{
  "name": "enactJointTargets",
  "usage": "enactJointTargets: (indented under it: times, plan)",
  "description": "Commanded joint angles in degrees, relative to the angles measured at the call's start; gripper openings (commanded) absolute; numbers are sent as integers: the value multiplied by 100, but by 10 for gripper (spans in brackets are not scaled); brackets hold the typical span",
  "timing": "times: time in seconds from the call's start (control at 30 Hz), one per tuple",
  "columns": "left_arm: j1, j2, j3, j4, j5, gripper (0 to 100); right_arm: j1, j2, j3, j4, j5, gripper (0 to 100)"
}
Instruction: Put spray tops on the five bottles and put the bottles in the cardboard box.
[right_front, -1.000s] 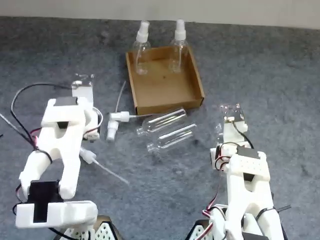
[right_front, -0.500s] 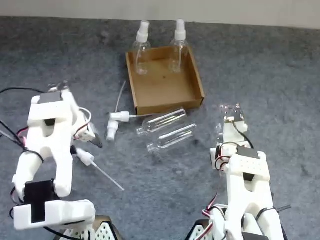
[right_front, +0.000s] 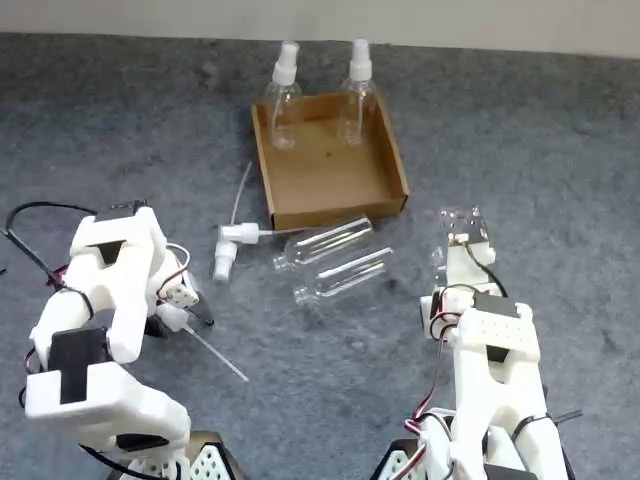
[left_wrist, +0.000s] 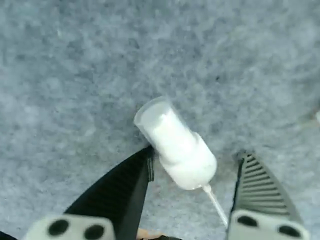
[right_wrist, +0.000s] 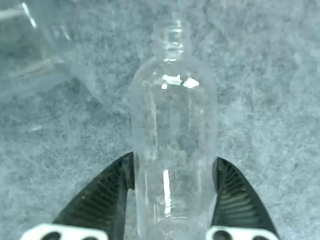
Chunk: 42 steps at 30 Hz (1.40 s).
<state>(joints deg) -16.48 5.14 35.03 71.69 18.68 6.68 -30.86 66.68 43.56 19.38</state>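
Our L fingers (left_wrist: 197, 155) sit spread either side of a spray top (left_wrist: 175, 145) lying on the table (right_front: 520, 120); our R fingers (right_wrist: 173, 162) clamp a clear uncapped bottle (right_wrist: 172, 115); two capped bottles (right_front: 284, 105) stand in the cardboard box (right_front: 330, 180); two bare bottles (right_front: 325, 245) lie just beside it.
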Motion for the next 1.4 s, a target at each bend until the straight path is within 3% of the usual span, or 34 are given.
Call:
enactJointTargets:
  times: [0.0, 0.1, 0.3, 0.47, 0.53, 0.77, 0.97, 1.23, 1.37]
  plan:
    - [-31, 48, -576, -141, -431, 101, 22, 31, 207, -66, -44, 146]
    - [-31, 48, -1015, -141, -1213, 53, 22, 31, 207, -66, -44, 146]
    - [-13, 84, -1613, 35, -2620, 71, 22, 31, 207, -66, -44, 146]
    - [391, 127, -2000, 0, -4510, 73, 13, 31, 207, -66, -44, 146]
    - [514, 127, -2000, -18, -4905, 74, 13, 31, 207, -66, -44, 146]
    - [497, 119, -1965, 35, -4800, 156, 13, 31, 207, -66, -35, 146]
    - [391, 66, -2018, 554, -4765, 162, 13, 31, 207, -66, -35, 146]
    - [347, 163, -2747, 79, -2725, 162, 13, 31, 207, -66, -35, 146]
    - [497, 620, -2853, -202, -2505, 159, 13, 31, 207, -66, -35, 146]
